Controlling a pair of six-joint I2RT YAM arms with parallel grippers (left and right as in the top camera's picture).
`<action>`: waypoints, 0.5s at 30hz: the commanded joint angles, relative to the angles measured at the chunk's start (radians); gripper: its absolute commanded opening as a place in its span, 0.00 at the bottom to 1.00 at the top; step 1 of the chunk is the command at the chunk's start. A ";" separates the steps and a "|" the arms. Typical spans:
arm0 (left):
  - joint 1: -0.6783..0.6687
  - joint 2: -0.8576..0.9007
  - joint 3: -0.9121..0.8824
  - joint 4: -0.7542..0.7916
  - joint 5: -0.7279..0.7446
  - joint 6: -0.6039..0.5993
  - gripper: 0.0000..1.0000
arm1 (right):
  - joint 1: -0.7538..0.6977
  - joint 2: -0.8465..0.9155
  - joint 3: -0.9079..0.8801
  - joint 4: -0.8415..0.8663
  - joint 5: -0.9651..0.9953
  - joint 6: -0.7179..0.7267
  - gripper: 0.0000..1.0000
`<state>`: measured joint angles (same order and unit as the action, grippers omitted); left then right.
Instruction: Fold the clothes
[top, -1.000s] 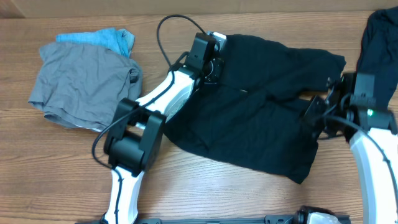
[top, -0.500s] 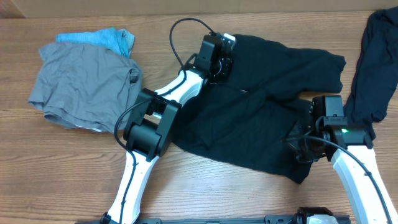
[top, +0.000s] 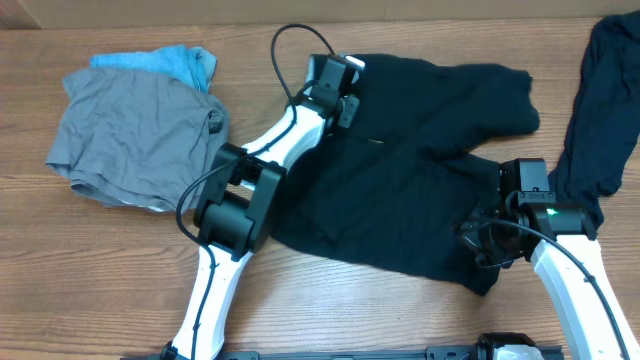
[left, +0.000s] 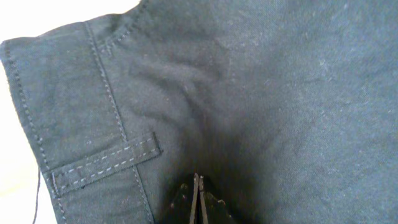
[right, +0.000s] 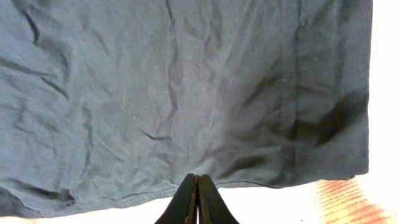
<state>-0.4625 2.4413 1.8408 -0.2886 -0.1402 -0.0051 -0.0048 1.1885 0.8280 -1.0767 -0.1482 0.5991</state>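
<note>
Four garments lie on my wood-grain surface (top: 100, 270); black shorts (top: 420, 190) sprawl mid-surface, waistband left, legs pointing right, long axis running across and dipping toward the near right; my left jaws pinch their cloth beside a belt loop (left: 102, 165); my right jaws are pressed together at a leg hem (right: 93, 198); a grey garment (top: 130, 135) overlaps a light-blue one (top: 165, 60) far left; another black garment (top: 605, 90) lies far right.

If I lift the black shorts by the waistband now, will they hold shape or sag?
Likely sag: the black shorts lie creased and limp across the table. Probably light, since thin cloth wrinkles toward the left tool. The stitched waistband may stay a bit stiffer.
</note>
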 joint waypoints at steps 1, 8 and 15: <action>0.102 0.040 -0.035 -0.123 -0.169 -0.073 0.04 | 0.006 -0.003 -0.005 0.015 0.024 0.008 0.04; 0.133 0.025 -0.016 -0.179 -0.171 -0.115 0.04 | 0.004 -0.003 -0.004 0.140 0.132 0.034 0.04; 0.096 -0.081 0.015 -0.182 -0.178 -0.110 0.04 | -0.007 0.057 0.005 0.641 0.124 -0.097 0.04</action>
<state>-0.3473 2.4134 1.8545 -0.4442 -0.3038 -0.1024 -0.0048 1.1954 0.8139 -0.5495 -0.0338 0.5846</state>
